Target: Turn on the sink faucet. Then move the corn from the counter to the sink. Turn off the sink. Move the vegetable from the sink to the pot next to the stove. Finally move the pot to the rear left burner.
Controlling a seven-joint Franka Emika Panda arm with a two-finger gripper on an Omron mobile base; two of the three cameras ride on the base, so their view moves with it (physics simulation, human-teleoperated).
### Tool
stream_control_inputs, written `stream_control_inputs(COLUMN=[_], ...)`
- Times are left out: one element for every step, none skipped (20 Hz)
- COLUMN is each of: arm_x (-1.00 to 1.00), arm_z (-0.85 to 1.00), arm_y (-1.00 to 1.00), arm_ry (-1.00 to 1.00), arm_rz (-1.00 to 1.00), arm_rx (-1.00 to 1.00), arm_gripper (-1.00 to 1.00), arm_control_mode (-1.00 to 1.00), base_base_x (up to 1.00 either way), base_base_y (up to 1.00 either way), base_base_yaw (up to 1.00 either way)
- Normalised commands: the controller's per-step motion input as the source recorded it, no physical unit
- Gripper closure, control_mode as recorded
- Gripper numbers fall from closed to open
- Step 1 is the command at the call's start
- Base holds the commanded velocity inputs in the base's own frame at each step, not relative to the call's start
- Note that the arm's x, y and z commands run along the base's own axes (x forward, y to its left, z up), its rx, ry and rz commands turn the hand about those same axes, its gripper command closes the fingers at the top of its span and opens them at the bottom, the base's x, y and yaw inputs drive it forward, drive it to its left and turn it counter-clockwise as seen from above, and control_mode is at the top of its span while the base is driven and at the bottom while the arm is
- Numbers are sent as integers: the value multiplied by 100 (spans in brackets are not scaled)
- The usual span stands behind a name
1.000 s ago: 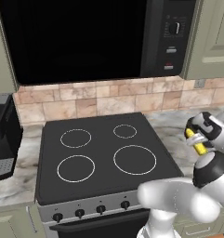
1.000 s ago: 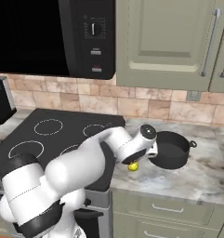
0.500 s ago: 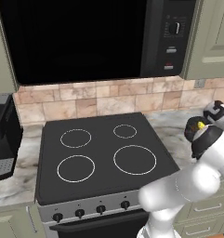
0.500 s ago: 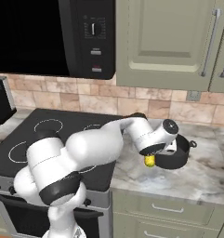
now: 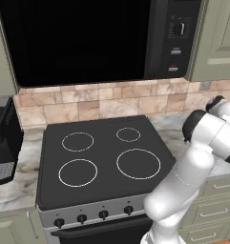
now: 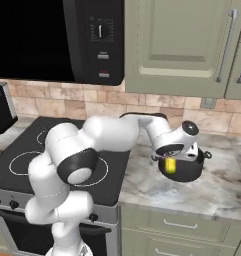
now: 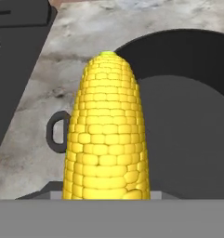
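Veined marble counter (image 7: 48, 88); knobbly corn (image 7: 107, 135) above round dark pot (image 7: 187, 135)

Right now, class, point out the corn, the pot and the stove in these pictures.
corn (image 7: 106, 135), hand view, middle of the cob's kernels.
pot (image 7: 187, 135), hand view, bare inside floor.
stove (image 5: 99, 157), left base view, black top between the burner rings.

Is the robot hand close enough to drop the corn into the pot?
Probably yes. The gripper holds the corn right at the rim of the open pot, and nothing sits between them; the pot looks empty.
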Motion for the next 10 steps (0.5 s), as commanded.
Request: stream_control_inputs(arm_x=[42,41,43,50,46,33,19,17,12,6], arm_z=[-6,-6,-6,-4,0,0,0,0,0,0], arm_y=[-24,-24,-24,-16,-20,-35,-40,-41,-48,-47], arm_ry=[3,3,3,3,2,0,1,2,1,1], arm_rz=[0,0,0,0,0,0,0,0,0,0], arm_rx=[0,0,0,0,0,0,0,0,0,0], arm_gripper=[100,100,100,100,100,100,100,100,100,100], arm_control_mode=[-100,-100,-100,-100,-100,-100,-100,-100,-100,-100], base_base_x=[0,0,0,0,0,0,0,0,0,0], base_base_y=[0,0,0,0,0,0,0,0,0,0], base_base_yaw=[0,0,0,0,0,0,0,0,0,0])
